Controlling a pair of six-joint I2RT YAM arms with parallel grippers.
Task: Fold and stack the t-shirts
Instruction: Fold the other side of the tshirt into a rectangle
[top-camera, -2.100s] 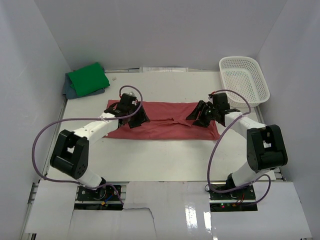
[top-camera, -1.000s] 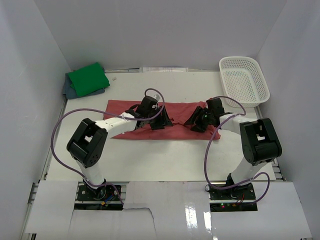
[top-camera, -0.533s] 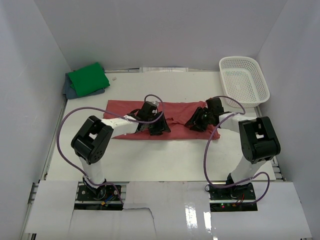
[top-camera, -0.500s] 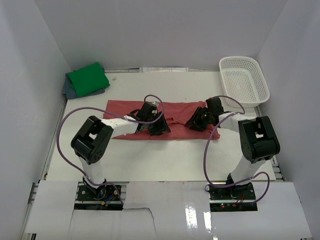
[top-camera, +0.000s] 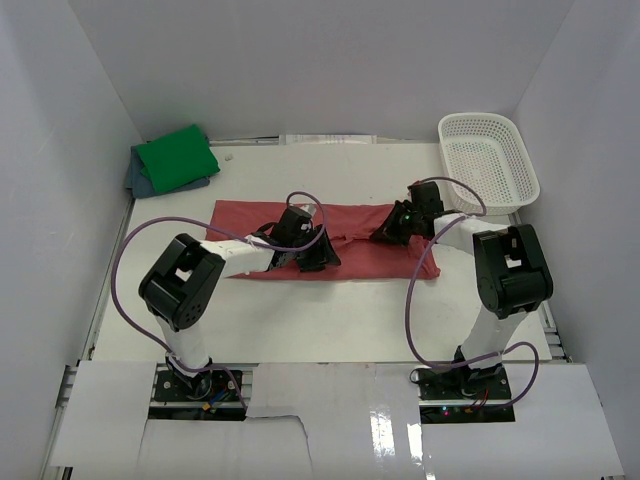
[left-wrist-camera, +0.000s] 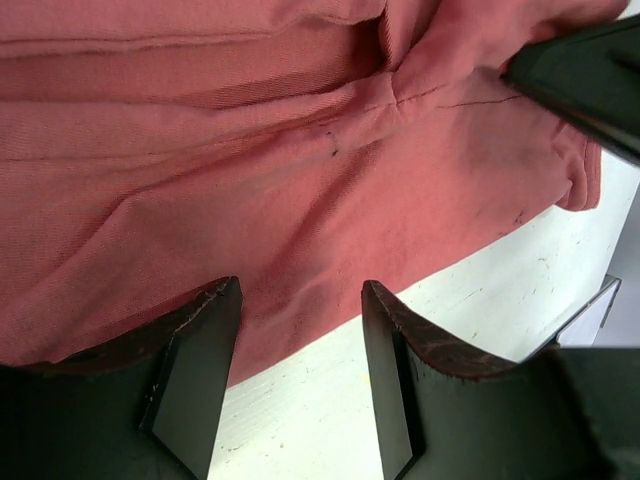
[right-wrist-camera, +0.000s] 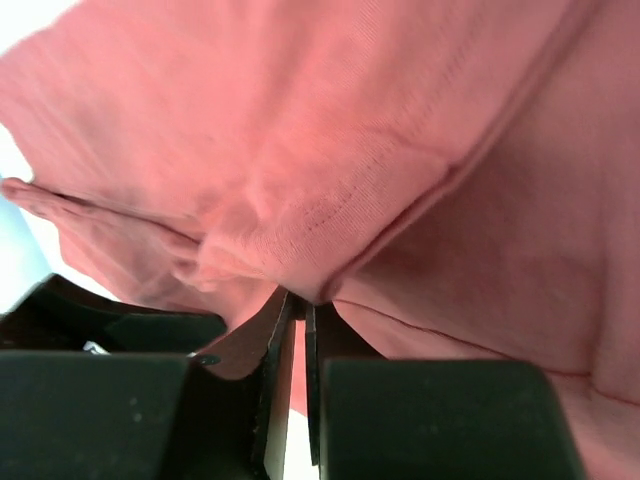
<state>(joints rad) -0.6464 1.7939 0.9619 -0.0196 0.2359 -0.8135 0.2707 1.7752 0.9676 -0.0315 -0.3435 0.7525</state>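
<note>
We are mid-fold: the dusty brick-red cloth t-shirt (top-camera: 365, 258) lies banded across the white table (top-camera: 330, 320), right gripper (right-wrist-camera: 297, 305) pinching a fold, left gripper (left-wrist-camera: 300, 320) gaping over its near hem, which we judge it must grasp next.

Between stacked t-shirts (top-camera: 175, 160) and basket (top-camera: 485, 160) lies spread t-shirt (top-camera: 360, 252).

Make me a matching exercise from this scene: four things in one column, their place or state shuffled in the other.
Things:
1. red shirt
2. green shirt
3. basket
4. right fingers

Place or state:
A. far right corner
B. pinched shut on a fold of cloth
C. folded, far left corner
D. laid out across the middle

Pairs: 1-D, 2-C, 3-A, 4-B
</note>
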